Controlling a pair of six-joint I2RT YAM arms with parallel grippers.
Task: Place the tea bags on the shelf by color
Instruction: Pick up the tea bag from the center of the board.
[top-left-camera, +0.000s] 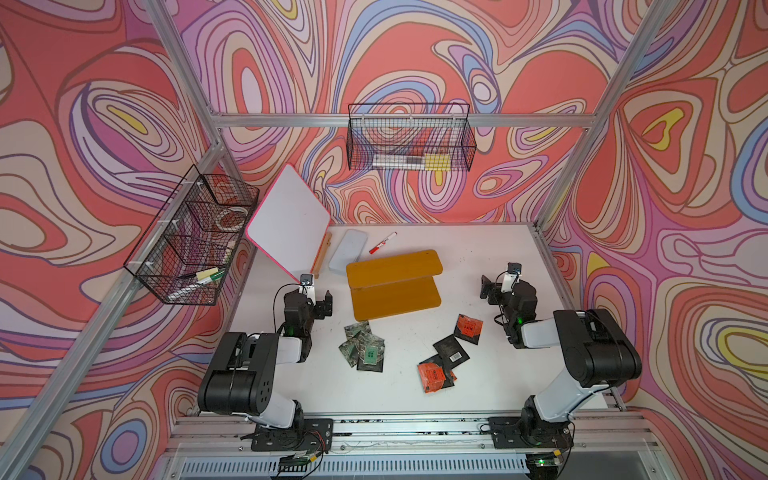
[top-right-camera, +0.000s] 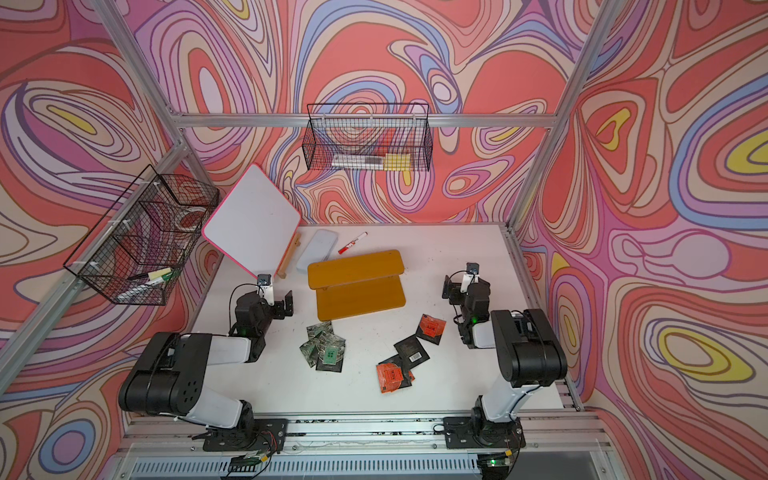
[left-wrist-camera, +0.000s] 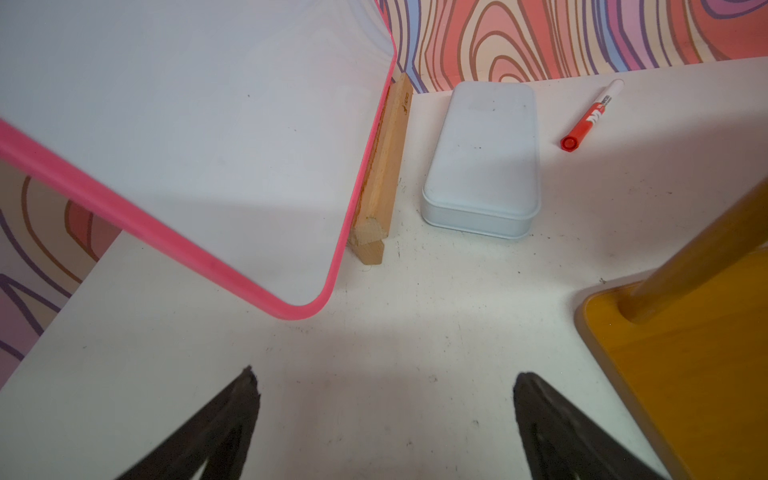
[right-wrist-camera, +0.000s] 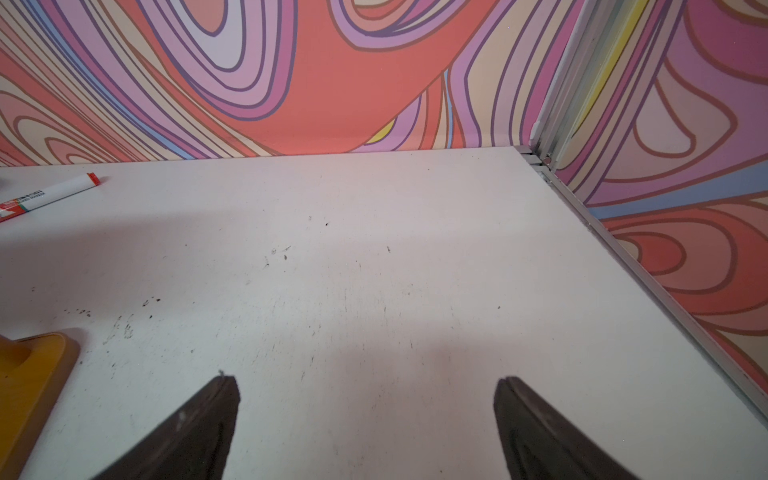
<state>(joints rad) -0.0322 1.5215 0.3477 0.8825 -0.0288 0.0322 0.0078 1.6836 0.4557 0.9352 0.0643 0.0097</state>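
The mustard-yellow two-step shelf (top-left-camera: 392, 282) (top-right-camera: 357, 282) stands bare mid-table; its edge shows in the left wrist view (left-wrist-camera: 685, 374) and the right wrist view (right-wrist-camera: 29, 374). In front of it, several green-labelled tea bags (top-left-camera: 365, 345) (top-right-camera: 326, 348) lie in an overlapping pile. To their right lie orange-red tea bags (top-left-camera: 434, 374) (top-right-camera: 390, 376), one apart (top-left-camera: 468, 328), and a black-backed one (top-left-camera: 451, 351). My left gripper (top-left-camera: 311, 296) (left-wrist-camera: 384, 376) hovers open left of the shelf. My right gripper (top-left-camera: 505, 286) (right-wrist-camera: 365, 380) hovers open to its right. Both are empty over bare table.
A pink-edged whiteboard (top-left-camera: 286, 224) leans on a wooden stand (left-wrist-camera: 382, 166) at the back left. Beside it lie a white tin (top-left-camera: 348, 250) and a red marker (top-left-camera: 383, 243). Black wire baskets hang on the back wall (top-left-camera: 409, 141) and left wall (top-left-camera: 191, 237).
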